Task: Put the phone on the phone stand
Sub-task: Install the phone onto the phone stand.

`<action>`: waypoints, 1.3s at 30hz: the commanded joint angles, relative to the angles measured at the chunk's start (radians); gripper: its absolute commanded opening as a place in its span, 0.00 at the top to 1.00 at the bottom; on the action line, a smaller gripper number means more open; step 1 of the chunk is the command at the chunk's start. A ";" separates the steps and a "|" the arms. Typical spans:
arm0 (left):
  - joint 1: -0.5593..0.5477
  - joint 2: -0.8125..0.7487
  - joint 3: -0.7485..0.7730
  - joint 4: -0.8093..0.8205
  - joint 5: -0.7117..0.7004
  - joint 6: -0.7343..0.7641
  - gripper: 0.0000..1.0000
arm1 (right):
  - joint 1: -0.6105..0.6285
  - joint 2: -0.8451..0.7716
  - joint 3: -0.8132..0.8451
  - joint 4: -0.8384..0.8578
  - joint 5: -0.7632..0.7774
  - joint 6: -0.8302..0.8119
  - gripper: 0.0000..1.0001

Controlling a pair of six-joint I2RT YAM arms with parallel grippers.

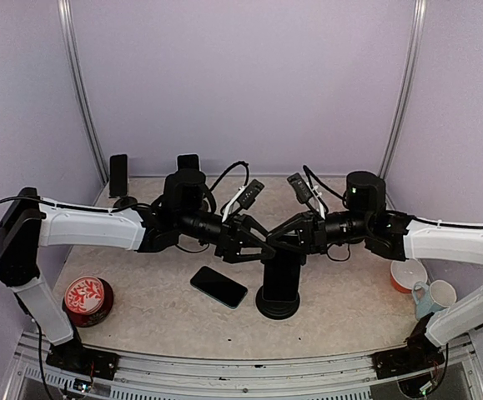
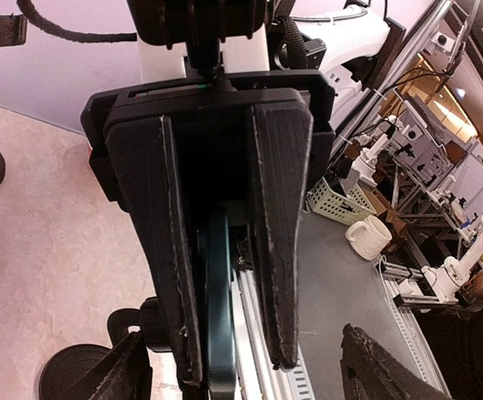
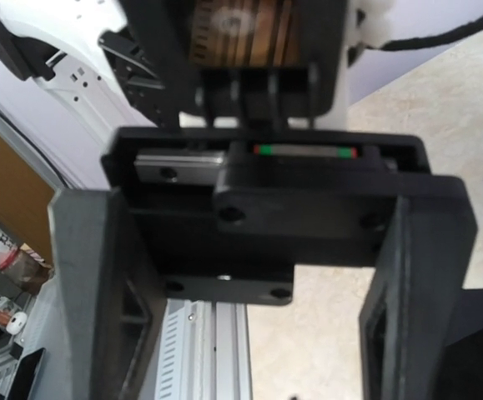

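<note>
Overhead view of two robot arms meeting nose to nose above a black phone stand (image 1: 278, 300) in the middle of a pale table (image 1: 158, 321). The left gripper (image 1: 258, 247) and right gripper (image 1: 289, 242) hang just over the stand's top, close to each other. A phone (image 1: 218, 286) lies flat on the table just left of the stand's base, and neither arm touches it.

In the left wrist view, the left gripper's fingers (image 2: 279, 250) are spread. A thin dark slab (image 2: 220, 317) stands edge-on between them, close to one finger and clear of the other (probably a second phone at the stand, though the view is too tight to be sure). In the right wrist view, the right gripper's fingers (image 3: 91, 292) stand apart, with only table and a metal rail (image 3: 195, 350) showing between them.

The step in hand appears to be letting go at the stand. To do it well, widen both pairs of fingers until no pad touches the slab. Then draw each arm straight back along its own fingers, one at a time, without brushing the stand, the slab or the other arm.
</note>
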 commanded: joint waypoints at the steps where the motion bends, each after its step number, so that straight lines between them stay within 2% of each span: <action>1: 0.005 -0.037 -0.013 0.005 -0.013 0.015 0.23 | 0.015 -0.009 0.038 -0.038 0.012 -0.042 0.73; 13: 0.018 -0.065 -0.029 -0.016 -0.054 0.036 0.02 | 0.015 -0.112 0.074 -0.273 0.211 -0.112 0.23; 14: 0.018 -0.067 -0.032 -0.017 -0.057 0.035 0.01 | 0.015 -0.116 0.079 -0.284 0.220 -0.108 0.18; 16: 0.019 -0.075 -0.039 -0.018 -0.073 0.034 0.01 | 0.016 -0.127 0.095 -0.306 0.247 -0.097 0.02; 26: 0.017 -0.163 -0.140 -0.004 -0.242 0.028 0.01 | 0.102 -0.142 0.265 -0.596 0.623 -0.023 0.00; 32: 0.011 -0.149 -0.153 0.005 -0.236 0.024 0.02 | 0.145 -0.127 0.314 -0.682 0.748 0.027 0.00; 39: 0.002 -0.117 -0.143 0.028 -0.184 0.013 0.16 | 0.155 -0.127 0.309 -0.685 0.778 0.029 0.00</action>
